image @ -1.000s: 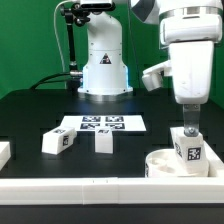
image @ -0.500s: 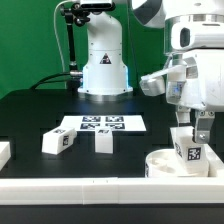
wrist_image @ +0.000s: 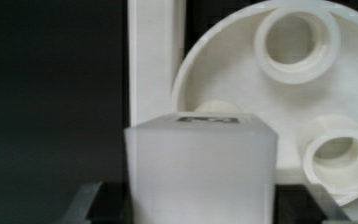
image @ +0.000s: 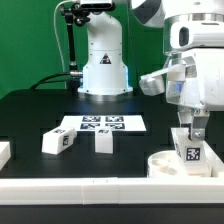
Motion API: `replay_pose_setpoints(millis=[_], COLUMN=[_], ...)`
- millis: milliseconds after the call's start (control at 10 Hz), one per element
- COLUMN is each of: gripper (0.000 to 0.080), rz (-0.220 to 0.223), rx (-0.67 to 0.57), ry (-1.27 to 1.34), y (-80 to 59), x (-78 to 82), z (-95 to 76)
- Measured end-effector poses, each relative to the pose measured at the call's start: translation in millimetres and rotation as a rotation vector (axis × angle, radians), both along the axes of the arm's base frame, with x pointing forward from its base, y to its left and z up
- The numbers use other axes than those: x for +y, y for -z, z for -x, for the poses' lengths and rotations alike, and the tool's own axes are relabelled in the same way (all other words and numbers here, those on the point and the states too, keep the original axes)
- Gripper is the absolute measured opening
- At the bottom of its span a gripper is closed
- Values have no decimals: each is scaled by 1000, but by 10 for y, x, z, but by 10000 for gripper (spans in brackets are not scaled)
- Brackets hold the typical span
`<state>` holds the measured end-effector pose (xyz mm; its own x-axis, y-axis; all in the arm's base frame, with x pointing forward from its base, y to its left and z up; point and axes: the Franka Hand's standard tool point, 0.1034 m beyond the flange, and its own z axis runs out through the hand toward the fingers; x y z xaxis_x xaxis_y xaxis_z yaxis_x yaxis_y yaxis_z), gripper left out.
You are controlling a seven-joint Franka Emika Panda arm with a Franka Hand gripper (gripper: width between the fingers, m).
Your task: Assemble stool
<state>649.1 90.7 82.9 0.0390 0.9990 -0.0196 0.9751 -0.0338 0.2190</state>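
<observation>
Claw (image: 190, 132) has dropped and closed, now pinching upright leg (image: 188, 153) by its flat sides, on seat (image: 163, 163), exterior view's right. Rigid, light, probably slick plastic.

Free middle, cluttered sides
I could pass over bare black table (image: 155, 135) between a loose white blocky plastic leg (image: 102, 141) and the round white plastic seat (image: 160, 163), where my gripper (image: 190, 138) clamps another leg (image: 188, 155); the marker board (image: 101, 124) and long white front rail (image: 80, 188) hem it.

green wall (image: 30, 40) behind a black table (image: 25, 115); even, soft light
</observation>
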Motion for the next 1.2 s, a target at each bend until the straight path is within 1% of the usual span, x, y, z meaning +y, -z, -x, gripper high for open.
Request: replay_pose_setpoints(millis=[200, 300, 500, 800, 900, 1000, 1100, 1200], gripper=[351, 351, 351, 351, 350, 350, 349, 349], rz=[-10, -38, -76, -167, -190, -216, -230, -256], rx=[1, 5, 7, 17, 21, 11, 14, 17], ry=[46, 167, 345, 662, 743, 834, 881, 985], y=[1, 2, 7, 18, 19, 20, 21, 21], x=[10, 12, 11, 10, 14, 57, 56, 60], z=[4, 7, 11, 22, 24, 24, 25, 26])
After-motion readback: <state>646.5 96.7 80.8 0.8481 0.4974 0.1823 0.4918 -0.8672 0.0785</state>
